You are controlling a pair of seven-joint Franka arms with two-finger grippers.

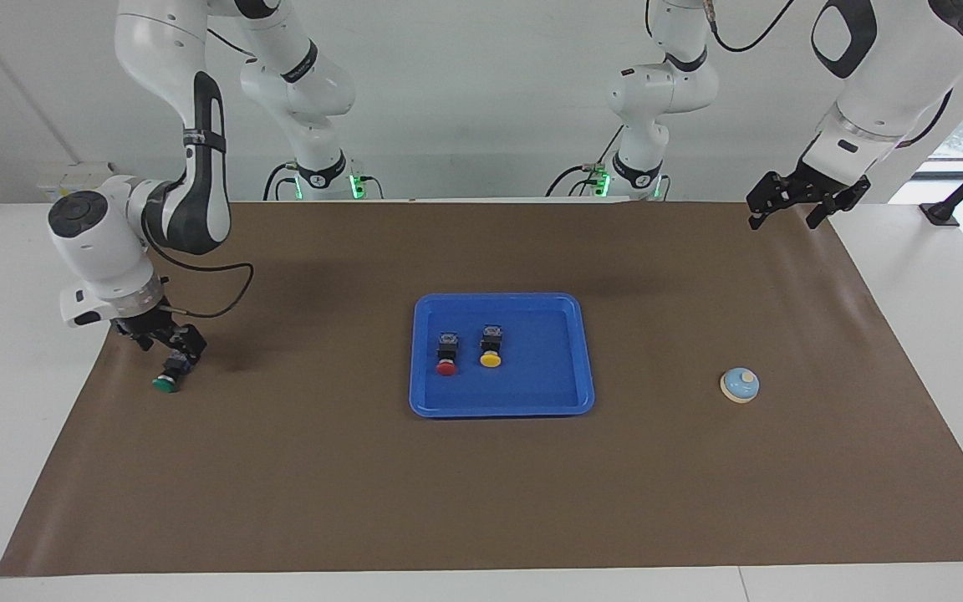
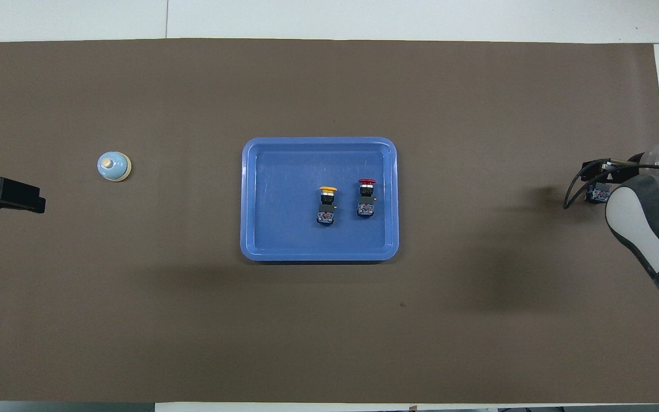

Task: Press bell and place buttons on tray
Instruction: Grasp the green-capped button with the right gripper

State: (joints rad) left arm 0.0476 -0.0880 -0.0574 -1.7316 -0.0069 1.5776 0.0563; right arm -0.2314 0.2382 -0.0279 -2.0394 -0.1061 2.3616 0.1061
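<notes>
The tray (image 1: 567, 401) is the landmark, lying mid-table on the mat (image 1: 481, 485). Two push-button switches lie in it side by side, one switch (image 1: 446, 354) toward the right arm's end, the other switch (image 1: 491, 345) toward the left arm's. The third switch (image 1: 170, 374) lies on the mat well apart from the tray, toward the right arm's end. The bell (image 1: 739, 385) stands on the mat well apart from the tray, toward the left arm's end.

Red button (image 1: 446, 357) and yellow button (image 1: 491, 347) in blue tray (image 1: 582, 351), green button (image 1: 168, 376) and bell (image 1: 739, 385) on mat
</notes>
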